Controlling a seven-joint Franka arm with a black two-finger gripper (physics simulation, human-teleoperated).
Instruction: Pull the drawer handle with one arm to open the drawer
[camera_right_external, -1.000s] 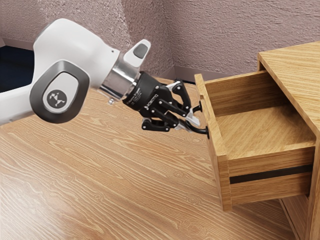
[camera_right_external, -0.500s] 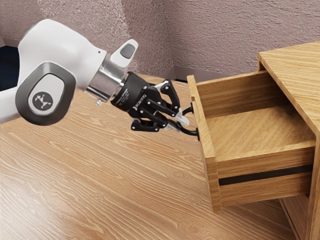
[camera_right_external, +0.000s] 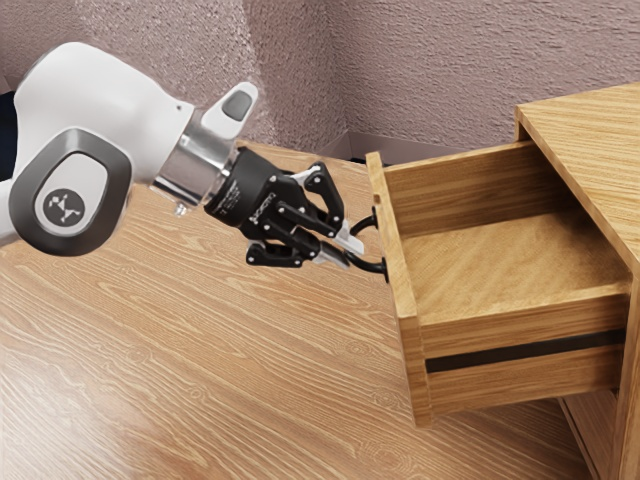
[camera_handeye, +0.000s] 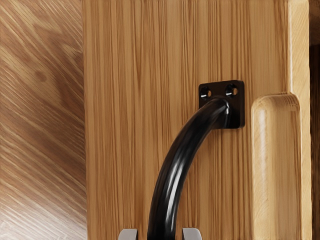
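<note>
A wooden drawer (camera_right_external: 500, 270) stands pulled far out of its cabinet (camera_right_external: 590, 140), its inside bare. On the drawer front (camera_right_external: 392, 270) sits a curved black handle (camera_right_external: 368, 245). My black gripper (camera_right_external: 350, 243) is shut on that handle, reaching in from the exterior view's left. In the wrist view the handle (camera_handeye: 185, 165) arcs from its screwed black mounting plate (camera_handeye: 222, 102) on the drawer front (camera_handeye: 130, 100) down between my two grey fingertips (camera_handeye: 128, 234).
The cabinet stands on a wood-grain floor (camera_right_external: 200, 350) that stretches across the exterior view's left and front. A rough plaster wall (camera_right_external: 420, 60) runs behind. The white arm (camera_right_external: 90, 150) fills the upper left.
My gripper has moved toward the exterior view's left with the handle in it, and the drawer has slid farther out of the cabinet.
</note>
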